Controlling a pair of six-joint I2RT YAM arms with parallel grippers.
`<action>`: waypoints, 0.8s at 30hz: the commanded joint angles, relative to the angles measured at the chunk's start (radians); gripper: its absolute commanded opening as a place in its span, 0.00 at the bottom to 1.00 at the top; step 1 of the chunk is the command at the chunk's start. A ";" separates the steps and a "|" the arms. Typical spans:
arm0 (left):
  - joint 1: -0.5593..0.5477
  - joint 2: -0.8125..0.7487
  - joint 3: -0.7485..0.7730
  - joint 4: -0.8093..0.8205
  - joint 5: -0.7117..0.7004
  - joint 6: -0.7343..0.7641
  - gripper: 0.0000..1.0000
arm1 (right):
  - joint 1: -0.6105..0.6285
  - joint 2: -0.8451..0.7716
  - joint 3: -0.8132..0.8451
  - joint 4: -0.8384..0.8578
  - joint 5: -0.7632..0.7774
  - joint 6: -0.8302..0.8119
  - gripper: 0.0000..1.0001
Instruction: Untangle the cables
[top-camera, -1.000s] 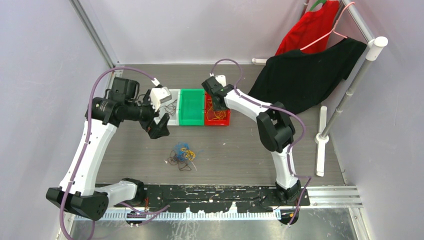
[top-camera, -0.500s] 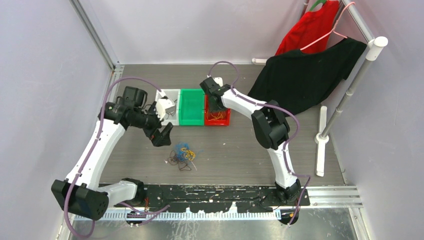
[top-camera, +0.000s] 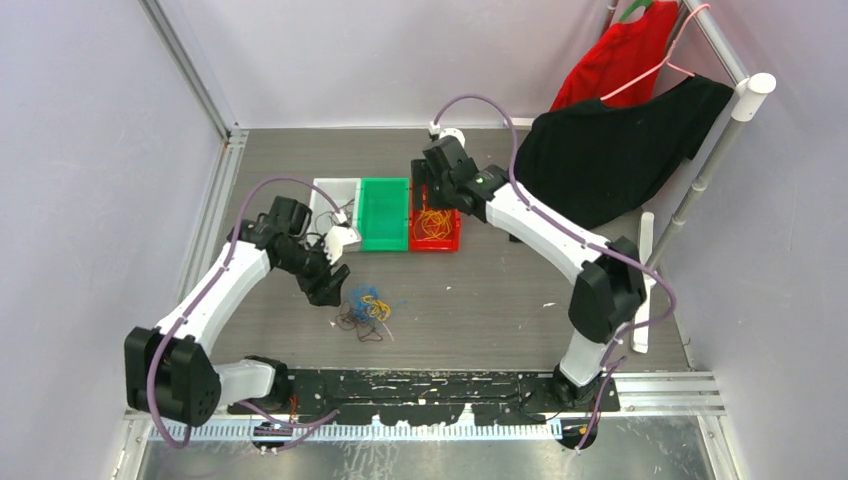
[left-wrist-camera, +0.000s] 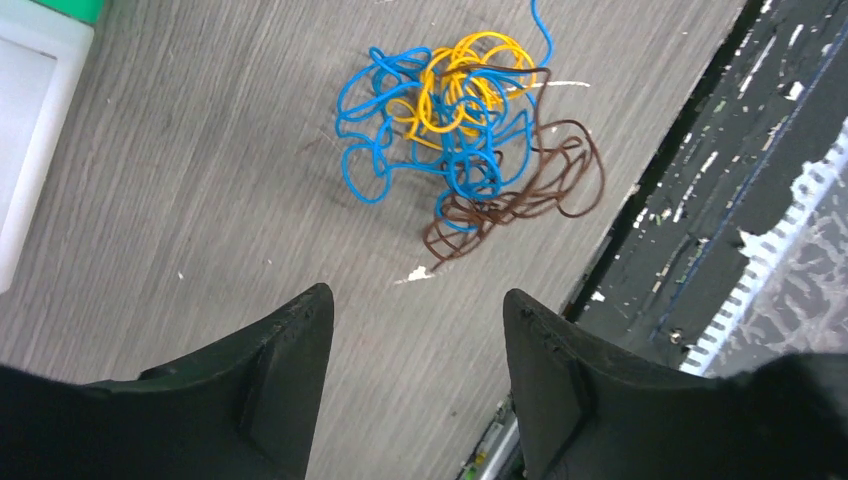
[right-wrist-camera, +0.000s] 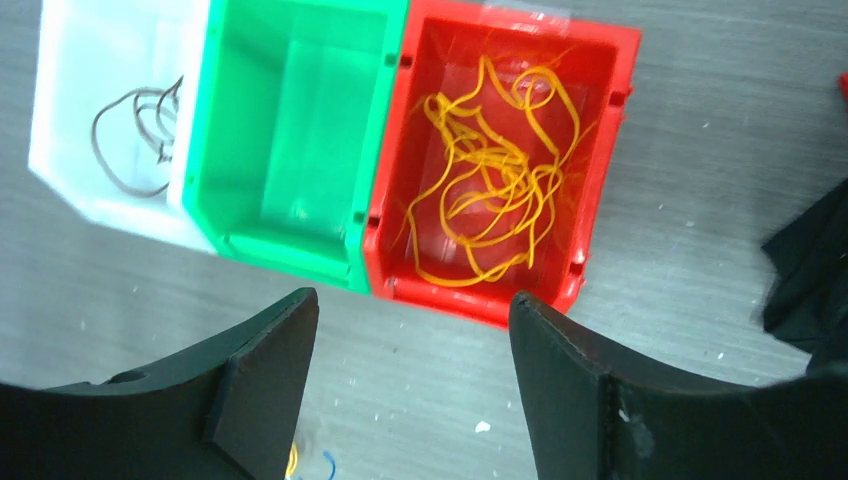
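Now, the tangle: the loose cables (left-wrist-camera: 460, 140) lie in one knot on the grey table (left-wrist-camera: 180, 200), on the near side of the bins and close to the black rail (left-wrist-camera: 700, 170) at the table's near edge.
Colours in the knot: a blue strand (left-wrist-camera: 365, 150) loops widest on the left, a yellow strand (left-wrist-camera: 460, 85) is bunched at the top, and a brown strand (left-wrist-camera: 540, 190) trails out to the lower right. All three cross one another.
Left gripper: the left gripper (left-wrist-camera: 412, 310) hangs just beside the knot with its fingers spread and nothing between them. The wires lie ahead of the fingertips and untouched.
Seen from above: the left gripper sits at the knot's upper left, and the arm is stretched low across the table.
Right gripper: the right gripper (right-wrist-camera: 412, 305) is parted as well and carries nothing, looking down at a slant on the row of bins.
Red bin: the red bin (right-wrist-camera: 610, 130) holds a loose heap of orange-yellow wires (right-wrist-camera: 500, 190), all inside its walls.
Green bin: the green bin (right-wrist-camera: 290, 130) stands in the middle, touching the red one.
White bin: the white bin (right-wrist-camera: 70, 100) is on the left with a thin dark wire (right-wrist-camera: 130, 150) curled in it.
Back right: a black garment (top-camera: 610, 150) is draped by the rack, and a red garment (top-camera: 620, 55) hangs on a hanger above it.
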 joint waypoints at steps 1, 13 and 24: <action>0.005 0.072 -0.015 0.131 0.040 0.057 0.61 | 0.020 -0.111 -0.131 0.087 -0.080 0.021 0.76; 0.004 0.264 0.006 0.134 0.167 0.136 0.48 | 0.041 -0.276 -0.341 0.201 -0.110 0.073 0.69; 0.003 0.239 0.021 -0.045 0.114 0.301 0.39 | 0.040 -0.284 -0.359 0.215 -0.113 0.094 0.61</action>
